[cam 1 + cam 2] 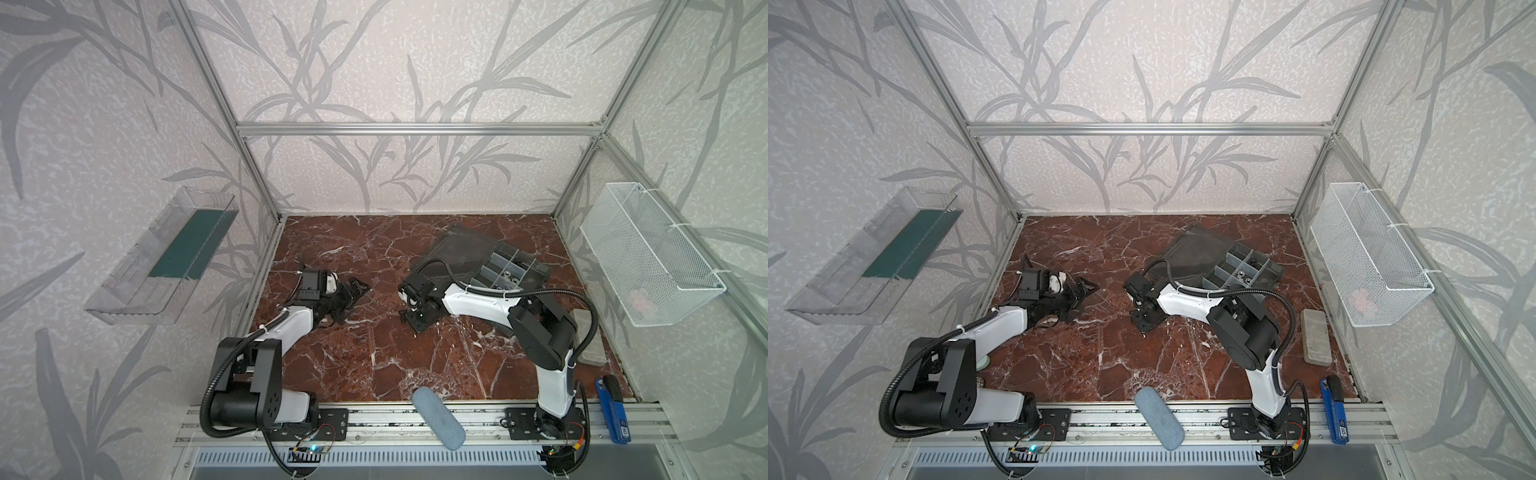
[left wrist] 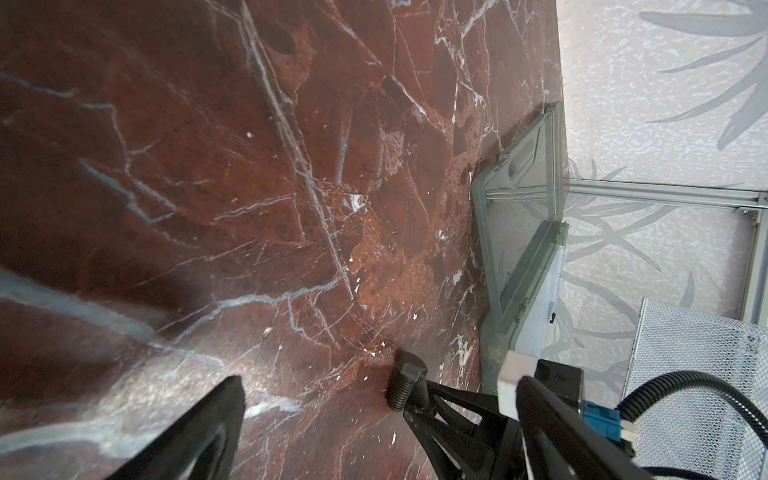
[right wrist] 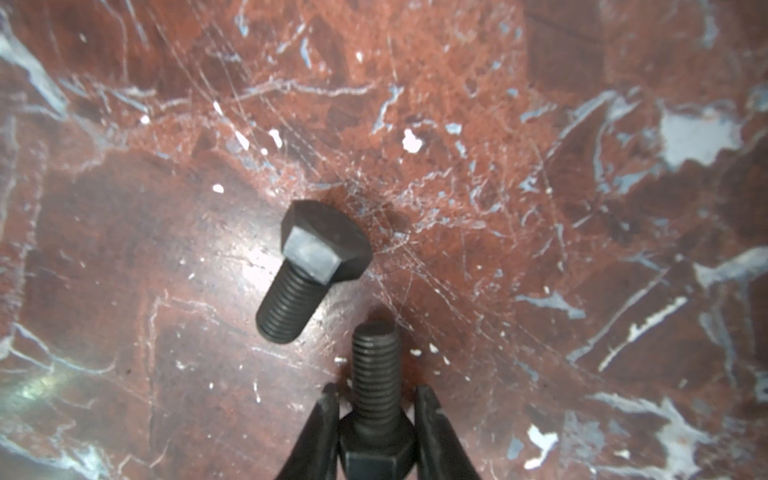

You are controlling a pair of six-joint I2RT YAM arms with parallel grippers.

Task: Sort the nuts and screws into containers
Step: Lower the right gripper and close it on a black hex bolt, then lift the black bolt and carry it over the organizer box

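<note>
Plainly the right gripper [image 3: 376, 390] is narrow, its two fingers set against opposite sides of the hex head of the gripped screw [image 3: 376, 361]. The threaded shaft points out past the fingertips over the tabletop [image 3: 540, 208]. Whether that screw is lifted or lies on the marble I cannot tell. Just beside it, clear of the fingers, the loose screw [image 3: 311, 266] lies on its side. Both are near the middle of the tabletop, well apart from the organizer box [image 1: 540, 272], which stands open toward the far right with its lid [image 1: 453, 249] folded back. A few silver nuts [image 1: 1241, 274] show in one of its compartments. The left gripper [image 1: 357, 301] is spread wide and holds nothing.

These screws look like solid blackened steel: rigid, dense for their size and not fragile, with a smooth finish that could slip between the fingers. The round shaft would roll (the loose one may well do so if nudged), so the flat faces of the head are the sounder place to pinch. Held at one end, though, the shaft's weight could swing the screw downward. A firm squeeze and a gentle carry to a compartment apart from the nuts seem called for.
</note>
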